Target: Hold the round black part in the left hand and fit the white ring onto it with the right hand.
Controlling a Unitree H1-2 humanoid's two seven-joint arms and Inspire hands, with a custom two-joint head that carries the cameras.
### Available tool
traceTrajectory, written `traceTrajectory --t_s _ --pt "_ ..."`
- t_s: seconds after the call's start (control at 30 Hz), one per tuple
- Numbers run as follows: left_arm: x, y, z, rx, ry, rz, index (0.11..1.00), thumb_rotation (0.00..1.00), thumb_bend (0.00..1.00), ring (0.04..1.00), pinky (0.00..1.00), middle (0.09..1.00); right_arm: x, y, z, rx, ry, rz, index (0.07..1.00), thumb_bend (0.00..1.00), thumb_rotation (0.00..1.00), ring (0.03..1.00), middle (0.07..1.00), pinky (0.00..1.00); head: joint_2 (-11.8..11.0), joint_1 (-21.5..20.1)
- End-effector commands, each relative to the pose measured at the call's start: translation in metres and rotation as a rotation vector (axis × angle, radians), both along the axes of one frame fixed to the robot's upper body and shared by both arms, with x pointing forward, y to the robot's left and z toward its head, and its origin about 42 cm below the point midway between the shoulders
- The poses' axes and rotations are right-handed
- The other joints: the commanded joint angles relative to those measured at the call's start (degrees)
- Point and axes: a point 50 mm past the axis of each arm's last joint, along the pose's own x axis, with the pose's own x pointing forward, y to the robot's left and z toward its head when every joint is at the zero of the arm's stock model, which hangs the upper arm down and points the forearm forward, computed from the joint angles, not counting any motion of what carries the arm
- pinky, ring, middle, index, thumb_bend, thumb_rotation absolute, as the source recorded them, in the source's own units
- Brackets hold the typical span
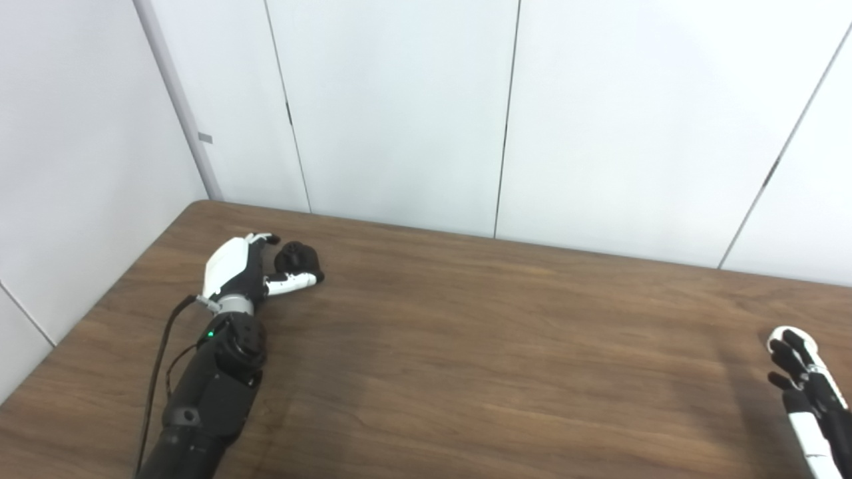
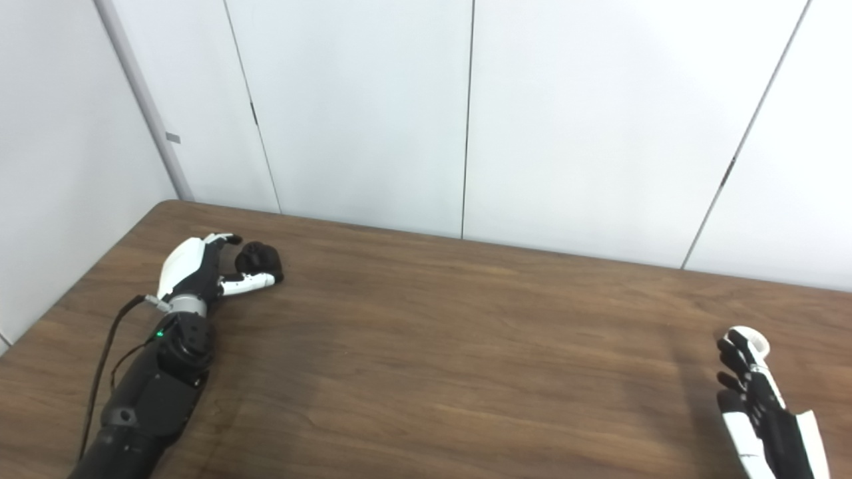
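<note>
Left eye view, my left hand (image 1: 234,271) at the wooden table's (image 1: 466,346) far left, fingers curled round the round black part (image 1: 297,258), right eye view, my right hand (image 2: 755,392) near the right edge, fingers seemingly pinching the white ring (image 2: 751,337).

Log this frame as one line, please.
left hand: closing around round black part on table | right hand: at white ring | unassembled

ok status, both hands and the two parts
Left hand curled around the round black part on the table, grip not confirmed. Right hand at the white ring, far right, fingers on it. Nothing between them.
</note>
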Motion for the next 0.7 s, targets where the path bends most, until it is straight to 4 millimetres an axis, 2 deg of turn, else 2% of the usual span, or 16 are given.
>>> traceTrajectory --t_s 0.0,0.4,0.67 --pt "0.018 0.009 0.038 0.048 -0.074 -0.002 0.833 0.43 0.91 1.000 1.00 0.959 -0.031 0.003 -0.049 0.036 0.156 -0.040 0.923 0.62 0.94 0.911 0.904 0.85 0.1 -0.1" --pt "0.029 0.015 0.037 0.140 -0.014 -0.004 0.807 0.38 0.88 1.000 1.00 0.951 -0.031 0.006 -0.049 0.029 0.147 -0.041 0.925 0.64 0.97 0.911 0.904 0.85 0.1 -0.3" --pt "0.028 0.018 0.040 0.192 0.002 0.002 0.796 0.36 0.87 1.000 1.00 0.949 -0.031 0.007 -0.049 0.033 0.144 -0.035 0.924 0.64 0.97 0.908 0.901 0.85 0.2 0.0"
